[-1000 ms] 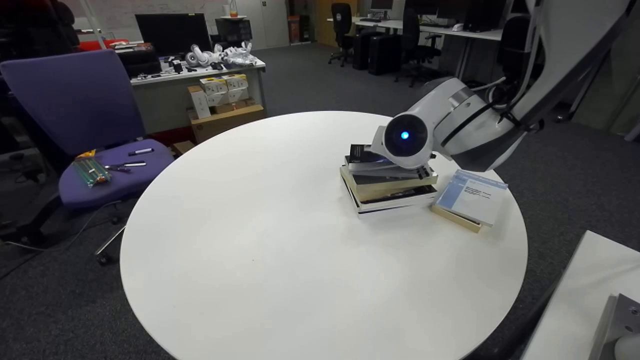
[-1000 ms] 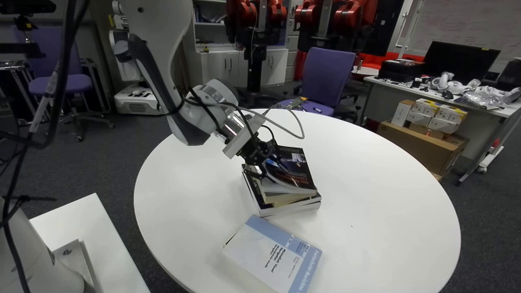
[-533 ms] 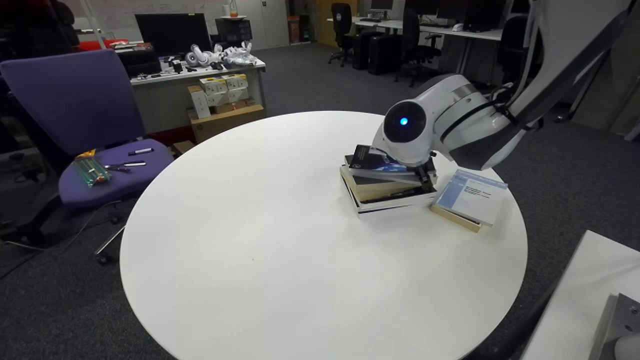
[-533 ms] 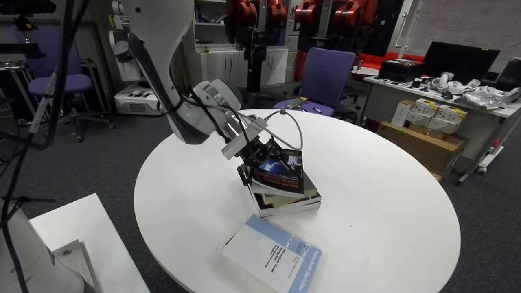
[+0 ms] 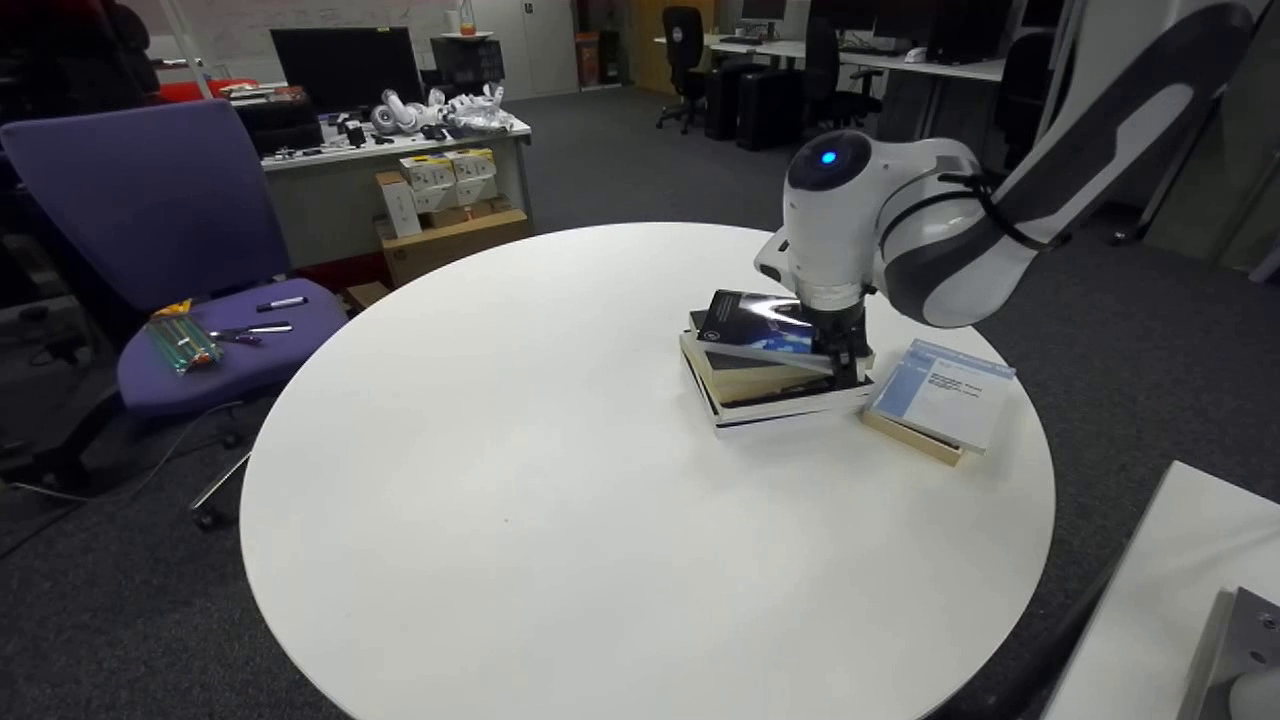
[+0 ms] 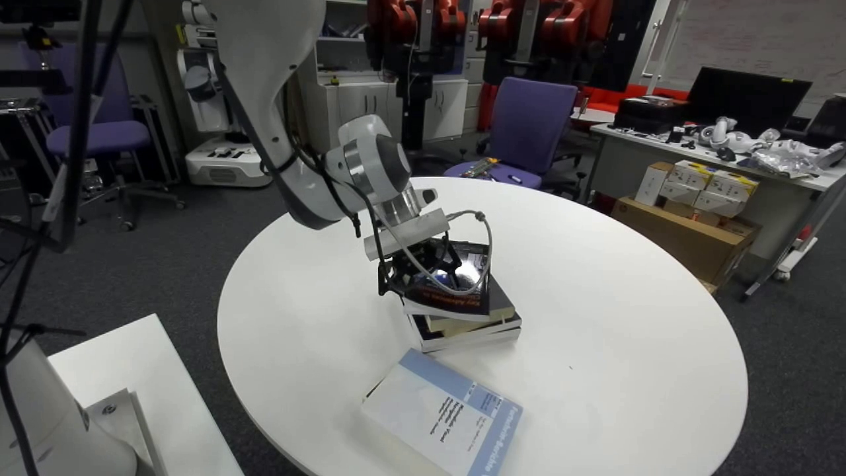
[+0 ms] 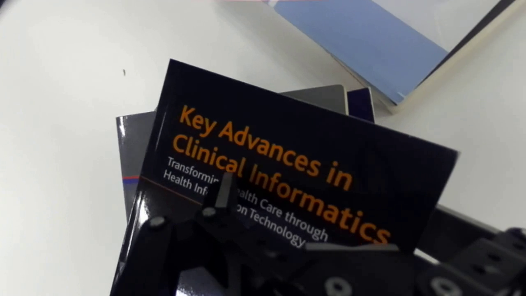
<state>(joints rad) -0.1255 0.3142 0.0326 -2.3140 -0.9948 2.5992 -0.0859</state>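
Note:
My gripper [image 6: 419,281] hangs low over a stack of books, its two fingers spread wide. Between them and below lies the top book, the dark "Key Advances in Clinical Informatics" [image 7: 263,156], which sits askew on the stack. One of the fingers [image 7: 224,193] shows against the cover in the wrist view; whether it touches the book I cannot tell. Under the top book are a thick book with cream pages [image 5: 745,380] and a wide white-edged book [image 5: 790,407]. The arm's wrist hides part of the stack in both exterior views.
Beside the stack lies a pale blue and white book [image 6: 443,416] on top of another one, near the rim of the round white table [image 5: 560,480]. A purple chair [image 5: 235,330] stands past the table. A loose grey cable [image 6: 486,258] loops from the wrist.
The gripper has opened and the wrist has swung more upright. The top book has turned on the stack, mostly in the first half second, and now lies askew. The other books look unmoved.

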